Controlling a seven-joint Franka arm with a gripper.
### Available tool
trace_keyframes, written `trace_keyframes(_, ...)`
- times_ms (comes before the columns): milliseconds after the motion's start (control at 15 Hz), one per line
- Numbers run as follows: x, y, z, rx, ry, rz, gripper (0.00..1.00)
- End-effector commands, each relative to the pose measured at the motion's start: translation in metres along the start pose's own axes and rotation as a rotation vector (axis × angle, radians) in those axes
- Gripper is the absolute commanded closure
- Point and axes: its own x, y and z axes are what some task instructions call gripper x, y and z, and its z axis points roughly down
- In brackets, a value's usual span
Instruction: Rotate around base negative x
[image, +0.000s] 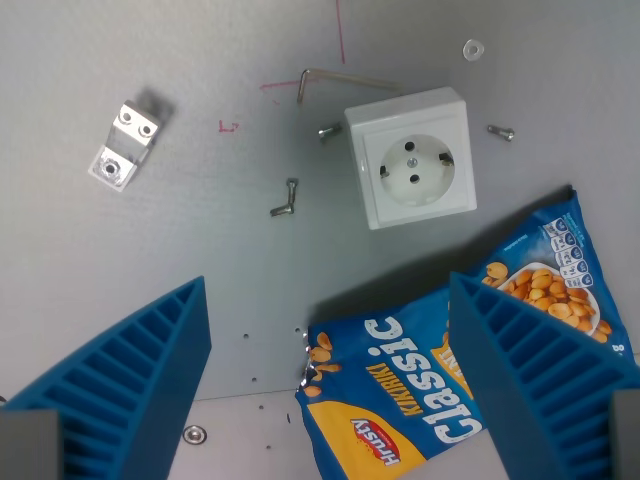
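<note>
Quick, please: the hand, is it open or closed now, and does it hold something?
Hand: open, the two blue fingers stand wide apart, holding nothing; the snack bag lies on the table below.

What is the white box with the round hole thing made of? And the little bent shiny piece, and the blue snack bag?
The white socket box looks like smooth, slightly glossy plastic, with even colour and rounded edges. The bent bracket looks like bare metal, probably aluminium or steel: silvery, bright highlights, punched holes. The blue snack bag seems to be thin printed plastic film; it is crinkled and shiny, with a jagged torn-looking edge.
</note>
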Motion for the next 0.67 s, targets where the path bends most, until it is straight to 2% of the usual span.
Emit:
trace_keyframes(67, -0.0003, 0.0002, -0.0019, -0.012, 0.005, 0.001, 0.00)
trace_keyframes(667, -0.0003, 0.0002, -0.0019, -0.132, 0.015, 0.003, 0.00)
